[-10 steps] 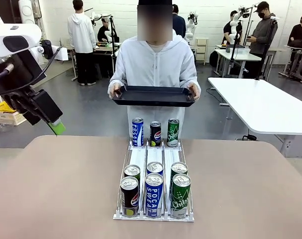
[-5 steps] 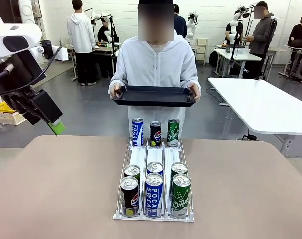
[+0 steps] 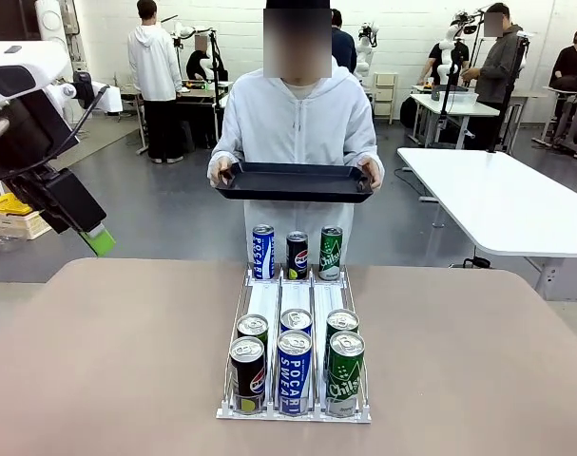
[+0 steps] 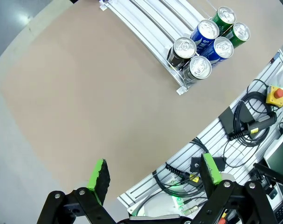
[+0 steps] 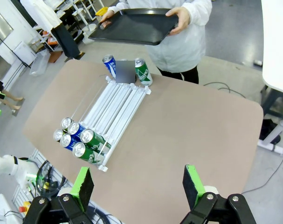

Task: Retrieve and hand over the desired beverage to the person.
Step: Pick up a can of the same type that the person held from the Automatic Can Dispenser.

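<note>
So, barely started: my left gripper (image 4: 155, 171) & right gripper (image 5: 139, 181) both gape empty, cans (image 3: 295, 366) sit in rack (image 3: 264, 299), person (image 3: 298, 123) waits w/ bare tray (image 3: 295, 195).

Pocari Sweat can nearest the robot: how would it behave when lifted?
The Pocari Sweat can looks sealed, so probably stiff and fairly heavy. Its smooth round wall may slip. Tall and narrow, it could tip once outside the rack.
</note>
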Controlling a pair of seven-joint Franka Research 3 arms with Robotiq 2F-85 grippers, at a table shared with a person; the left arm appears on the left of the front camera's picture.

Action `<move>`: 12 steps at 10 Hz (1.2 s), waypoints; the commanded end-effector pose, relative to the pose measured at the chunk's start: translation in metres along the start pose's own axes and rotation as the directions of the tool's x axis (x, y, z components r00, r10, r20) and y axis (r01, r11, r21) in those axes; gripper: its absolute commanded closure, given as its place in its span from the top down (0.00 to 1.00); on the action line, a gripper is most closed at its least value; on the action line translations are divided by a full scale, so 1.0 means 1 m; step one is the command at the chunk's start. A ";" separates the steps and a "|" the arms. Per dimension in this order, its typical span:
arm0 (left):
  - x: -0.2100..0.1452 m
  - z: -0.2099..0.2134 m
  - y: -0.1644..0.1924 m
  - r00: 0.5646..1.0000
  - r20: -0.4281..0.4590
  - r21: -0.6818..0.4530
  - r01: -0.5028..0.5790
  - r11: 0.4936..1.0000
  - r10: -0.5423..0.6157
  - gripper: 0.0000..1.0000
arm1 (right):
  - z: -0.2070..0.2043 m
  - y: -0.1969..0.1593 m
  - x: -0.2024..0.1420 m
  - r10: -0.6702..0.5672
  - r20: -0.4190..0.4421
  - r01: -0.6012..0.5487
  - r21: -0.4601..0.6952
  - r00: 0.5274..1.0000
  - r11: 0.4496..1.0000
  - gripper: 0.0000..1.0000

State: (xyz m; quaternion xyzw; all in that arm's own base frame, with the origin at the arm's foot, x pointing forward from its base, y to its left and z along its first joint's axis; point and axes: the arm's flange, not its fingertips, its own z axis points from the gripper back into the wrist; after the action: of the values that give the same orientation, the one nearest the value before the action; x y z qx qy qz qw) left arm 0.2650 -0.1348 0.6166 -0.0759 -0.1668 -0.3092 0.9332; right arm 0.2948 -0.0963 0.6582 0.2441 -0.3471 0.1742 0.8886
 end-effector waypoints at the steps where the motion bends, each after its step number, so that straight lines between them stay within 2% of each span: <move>1: 0.000 0.001 0.000 1.000 0.005 0.005 0.014 1.000 -0.014 1.00 | -0.001 0.000 0.001 -0.001 -0.005 0.001 -0.010 1.000 1.000 1.00; 4: 0.000 0.000 0.000 1.000 0.000 0.000 0.000 1.000 0.000 1.00 | -0.001 0.000 0.001 -0.001 -0.005 0.001 -0.010 1.000 1.000 1.00; 5: 0.012 -0.009 -0.017 0.995 -0.067 -0.047 -0.083 0.995 0.079 1.00 | -0.001 0.000 0.001 -0.001 -0.005 0.001 -0.010 1.000 1.000 1.00; 6: 0.022 -0.022 -0.046 0.978 -0.092 -0.032 -0.189 0.982 0.185 1.00 | -0.001 0.000 0.001 -0.001 -0.005 0.001 -0.010 1.000 1.000 1.00; 7: 0.033 -0.034 -0.074 0.904 -0.084 -0.004 -0.421 0.907 0.420 1.00 | -0.001 0.000 0.001 -0.001 -0.005 0.001 -0.010 1.000 1.000 1.00; 8: 0.036 -0.048 -0.100 0.849 -0.112 0.060 -0.513 0.856 0.517 1.00 | -0.001 0.000 0.001 -0.001 -0.005 0.001 -0.010 1.000 1.000 1.00; 10: 0.043 -0.079 -0.129 0.805 -0.136 0.154 -0.559 0.815 0.578 1.00 | -0.001 0.000 0.001 -0.001 -0.005 0.001 -0.010 1.000 1.000 1.00; 11: 0.048 -0.097 -0.137 0.758 -0.135 0.184 -0.613 0.768 0.638 1.00 | -0.001 0.000 0.001 -0.001 -0.005 0.001 -0.010 1.000 1.000 1.00; 12: 0.056 -0.116 -0.144 0.733 -0.148 0.203 -0.635 0.746 0.664 1.00 | -0.001 0.000 0.001 -0.001 -0.005 0.001 -0.010 1.000 1.000 1.00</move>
State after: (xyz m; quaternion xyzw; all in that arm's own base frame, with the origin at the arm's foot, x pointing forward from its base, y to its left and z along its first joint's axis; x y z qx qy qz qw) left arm 0.2338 -0.2979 0.5364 -0.0358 -0.0559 0.0215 0.9976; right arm 0.2948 -0.0964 0.6582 0.2442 -0.3472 0.1742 0.8885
